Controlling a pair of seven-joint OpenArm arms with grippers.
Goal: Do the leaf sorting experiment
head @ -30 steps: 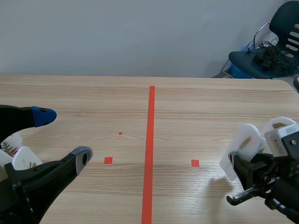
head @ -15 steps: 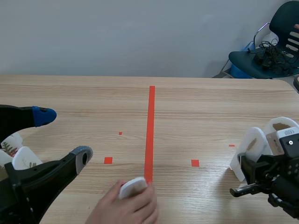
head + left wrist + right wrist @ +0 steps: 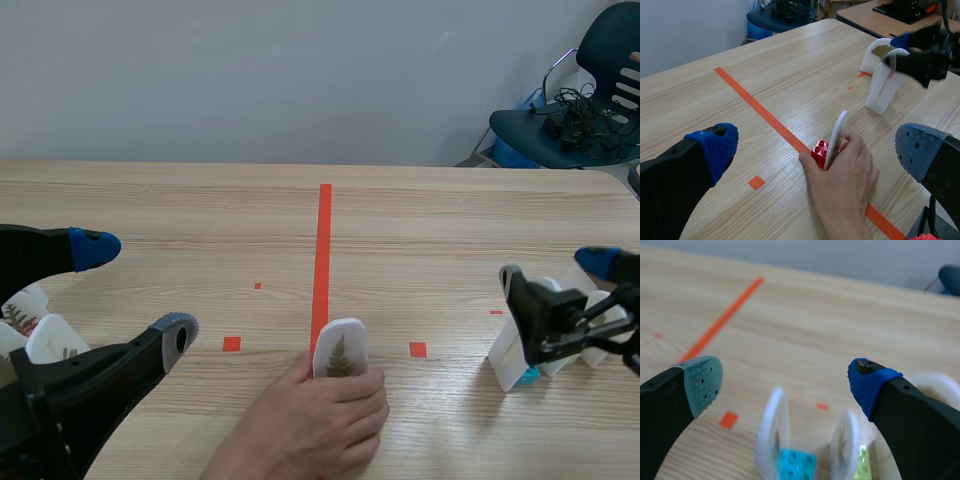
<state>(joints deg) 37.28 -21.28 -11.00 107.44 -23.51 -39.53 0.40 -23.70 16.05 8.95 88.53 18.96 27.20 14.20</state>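
Leaf card point(image 3: 340, 352): white, rounded top, brown fern-like print, upright in red brick point(image 3: 819, 151) on tape line point(image 3: 323, 240), middle of table point(image 3: 450, 210) (person's hand point(image 3: 320, 420) gripping it). Left tool point(image 3: 136, 292), right tool point(image 3: 555, 268) both wide, holding nothing.

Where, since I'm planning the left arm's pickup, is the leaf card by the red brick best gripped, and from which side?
Probably by its rounded top edge, from above. The leaf card stands upright against the red brick, thin and flat, so the left gripper should pinch its two faces. A person's hand covers its lower part.
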